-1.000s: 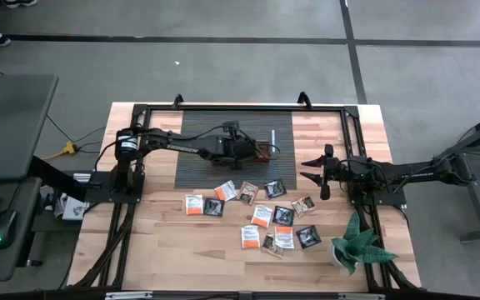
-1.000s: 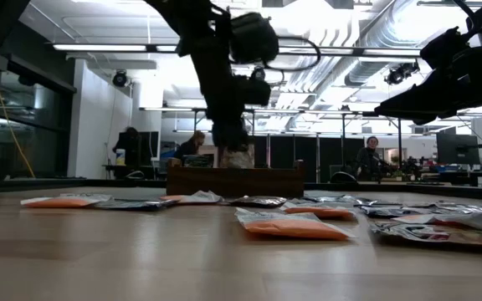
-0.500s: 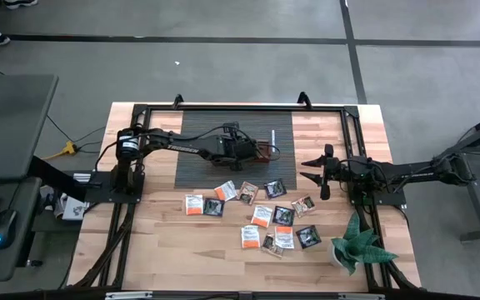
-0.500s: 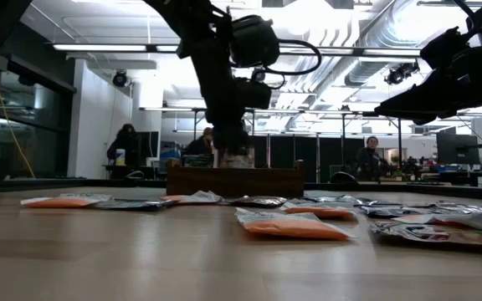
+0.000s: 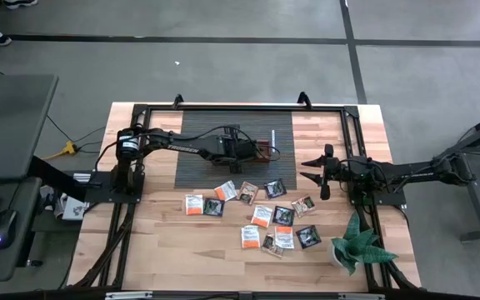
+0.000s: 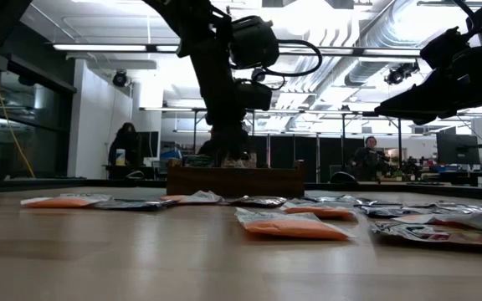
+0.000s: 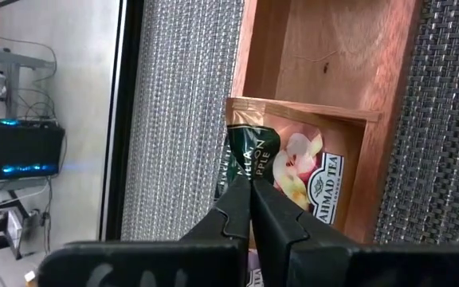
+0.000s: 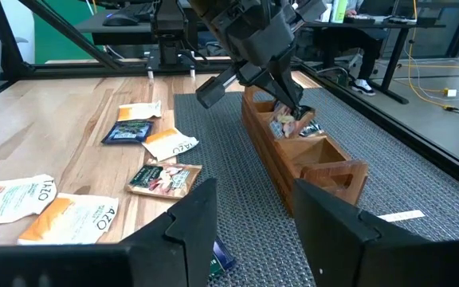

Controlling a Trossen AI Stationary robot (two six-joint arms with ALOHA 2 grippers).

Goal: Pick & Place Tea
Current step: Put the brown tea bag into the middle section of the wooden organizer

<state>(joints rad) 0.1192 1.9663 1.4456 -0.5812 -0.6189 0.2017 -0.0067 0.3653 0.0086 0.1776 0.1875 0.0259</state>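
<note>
A dark-green and beige tea sachet (image 7: 289,171) is at the brown wooden tray (image 5: 265,152), which stands on a dark woven mat (image 5: 207,137) at the table's far middle. My left gripper (image 7: 250,199) is shut on it just above the tray (image 8: 325,171). Several more tea sachets (image 5: 261,215), orange-and-white and dark ones, lie flat on the bare wood nearer the front. My right gripper (image 5: 313,177) waits open at the table's right side, clear of everything. My left gripper pinches the sachet between its two fingers at the dark-green side edge (image 7: 239,163). The fingers slant down from the table's left side (image 8: 293,104). The sachet stands tilted below them, its lower part inside a tray compartment (image 8: 287,126).
A small potted plant (image 5: 355,243) stands at the near right corner. A white strip (image 5: 272,138) lies on the mat beside the tray. Black frame rails (image 5: 240,107) run round the table's edges. People sit at desks in the room beyond.
My left gripper has turned a little at the wrist over the tray and stays shut on the sachet, which now sits lower behind the tray's wall in the low view.
</note>
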